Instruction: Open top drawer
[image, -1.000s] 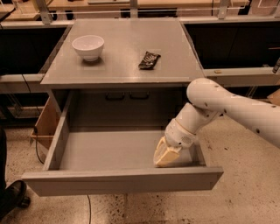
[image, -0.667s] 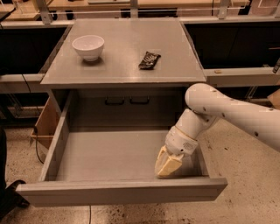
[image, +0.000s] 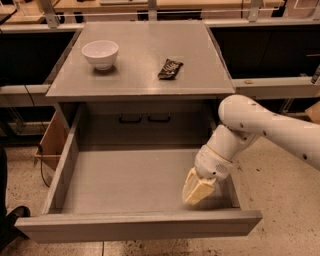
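The top drawer (image: 135, 227) is a wide matte-grey drawer with a plain flat front. It stands pulled far out from the grey cabinet (image: 140, 87), and its deep grey box interior is bare. My gripper (image: 197, 192) has cream-coloured fingers. It reaches down inside the drawer at the right, just behind the front panel. The white arm comes in from the right over the drawer's right wall.
On the cabinet top stand a white bowl (image: 100, 53) at the left and a dark snack packet (image: 170, 68) near the middle. A wooden box (image: 50, 145) sits on the floor at the left. Dark shelving runs behind. Speckled floor lies to the right.
The drawer has slid further out toward the camera. My gripper has moved with it, staying just behind the front panel at the right.
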